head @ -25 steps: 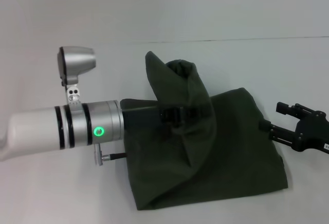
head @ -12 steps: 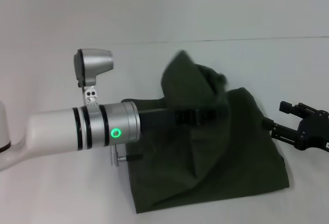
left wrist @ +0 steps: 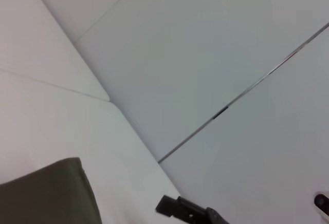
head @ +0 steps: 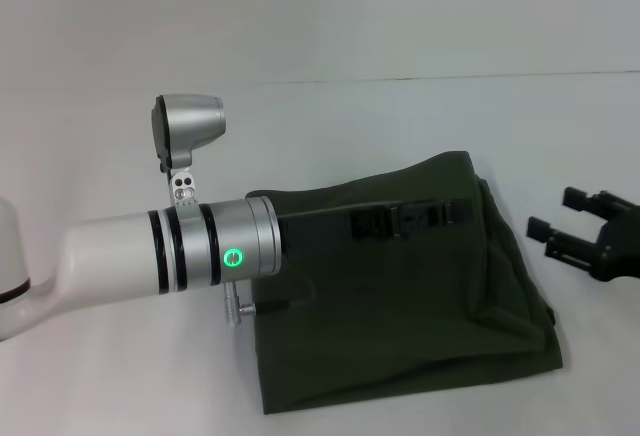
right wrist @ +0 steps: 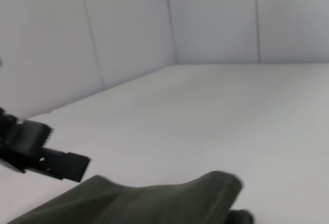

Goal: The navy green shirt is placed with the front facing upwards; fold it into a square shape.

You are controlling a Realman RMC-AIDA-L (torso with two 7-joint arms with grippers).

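The shirt (head: 400, 296) lies on the white table (head: 420, 116) as a folded, roughly rectangular block, plain green side up, no lettering visible. The left gripper (head: 440, 214) reaches across the far edge of the block, low over the cloth near its far right corner; its claw is open and holding no cloth, though whether it is wide or narrow cannot be told. The right gripper (head: 560, 226) hovers just beside the shirt's right edge, claw spread wide and empty.

Judged step: a fold is laid down. Next move calls for clearing the left arm and checking squareness.

Obstructions: the left arm (head: 150, 261) hides a strip of the shirt's far-left and middle part. Nothing else stands on the table.
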